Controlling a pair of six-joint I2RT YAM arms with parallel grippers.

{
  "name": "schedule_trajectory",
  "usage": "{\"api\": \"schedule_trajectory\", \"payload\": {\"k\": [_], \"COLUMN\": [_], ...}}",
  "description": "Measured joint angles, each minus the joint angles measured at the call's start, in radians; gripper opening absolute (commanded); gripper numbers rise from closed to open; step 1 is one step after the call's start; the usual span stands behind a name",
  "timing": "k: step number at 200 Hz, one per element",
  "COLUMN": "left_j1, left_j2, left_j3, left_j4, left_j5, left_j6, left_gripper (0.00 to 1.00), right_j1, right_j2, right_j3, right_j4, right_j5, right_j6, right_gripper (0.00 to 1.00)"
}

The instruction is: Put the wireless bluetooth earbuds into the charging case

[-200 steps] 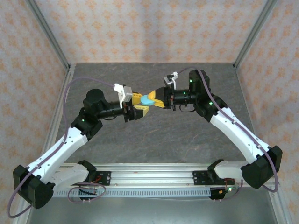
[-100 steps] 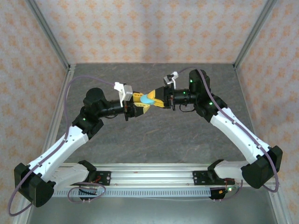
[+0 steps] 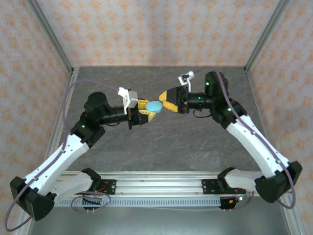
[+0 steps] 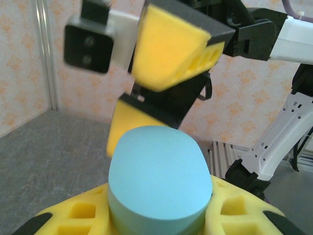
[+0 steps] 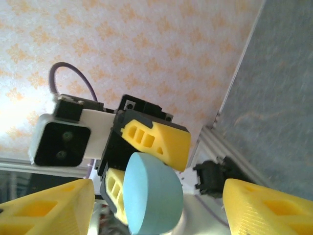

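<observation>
Left gripper (image 3: 147, 109), yellow plastic fingers with cut-out cells, clamped on the smooth, matte light-blue oval case (image 3: 155, 105), aloft over mid-table. Right gripper (image 3: 166, 101) jaws spread wide, just beside case, not gripping. Beneath: grey speckled table (image 3: 195, 142). Patterned wall (image 3: 156, 29) behind.

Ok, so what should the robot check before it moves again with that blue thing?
1. Left gripper clamped on the blue case: ok, its fingers press both sides.
2. Right gripper open: ok, its jaws stand wide.
3. Right fingers off the case: ok, the right wrist view shows a gap on each side.
4. Grip deep enough: cannot tell, much of the case sticks out past the left fingers.
5. Case lid open: cannot tell, the face in sight is smooth and flat.
</observation>
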Motion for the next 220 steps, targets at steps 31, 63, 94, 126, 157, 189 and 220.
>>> {"api": "schedule_trajectory", "payload": {"k": [31,63,94,126,157,189,220], "left_j1": [0.000,0.000,0.000,0.000,0.000,0.000,0.002], "left_j2": [-0.024,-0.024,-0.024,-0.024,-0.023,-0.022,-0.018], "left_j3": [0.064,0.110,0.118,0.119,0.122,0.126,0.126], "left_j4": [-0.107,-0.192,-0.232,-0.236,-0.236,-0.237,-0.237], "left_j5": [0.014,0.045,0.065,0.080,0.085,0.087,0.085], "left_j6": [0.005,0.013,0.009,-0.003,-0.017,-0.025,-0.037], "left_gripper": [0.00,0.00,0.00,0.00,0.00,0.00,0.00], "right_j1": [0.003,0.066,0.133,0.160,0.179,0.187,0.197], "right_j2": [-0.079,-0.086,-0.070,-0.061,-0.047,-0.032,-0.024], "right_j3": [0.033,0.044,0.071,0.074,0.075,0.084,0.098], "right_j4": [-0.017,-0.083,-0.185,-0.218,-0.234,-0.246,-0.242], "right_j5": [0.034,0.087,0.136,0.152,0.165,0.171,0.166], "right_j6": [-0.166,-0.330,-0.467,-0.535,-0.579,-0.610,-0.616], "right_gripper": [0.71,0.72,0.73,0.75,0.73,0.59,0.43]}}
